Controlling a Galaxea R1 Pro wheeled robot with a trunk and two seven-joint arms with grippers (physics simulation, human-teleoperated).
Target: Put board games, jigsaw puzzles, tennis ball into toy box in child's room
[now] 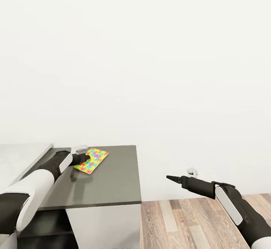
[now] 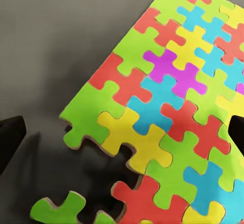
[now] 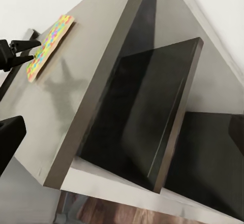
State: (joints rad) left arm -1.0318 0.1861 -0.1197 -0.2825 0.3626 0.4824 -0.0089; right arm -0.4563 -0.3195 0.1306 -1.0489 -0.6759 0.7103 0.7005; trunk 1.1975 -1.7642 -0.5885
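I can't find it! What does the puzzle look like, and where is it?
Look at the dark grey desk by the white wall. Near its back edge, at the left gripper, lies the puzzle: a thin flat rectangle of interlocking green, yellow, red, blue and pink pieces.

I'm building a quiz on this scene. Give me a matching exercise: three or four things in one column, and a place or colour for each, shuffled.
Things:
1. jigsaw puzzle
2. left gripper
3. right gripper
4. desk top

Places or colours:
A. dark grey
B. out over the wood floor, beside the desk
C. multicoloured, lying flat on the desk
D. at the puzzle's near edge

Pairs: 1-C, 2-D, 3-B, 4-A
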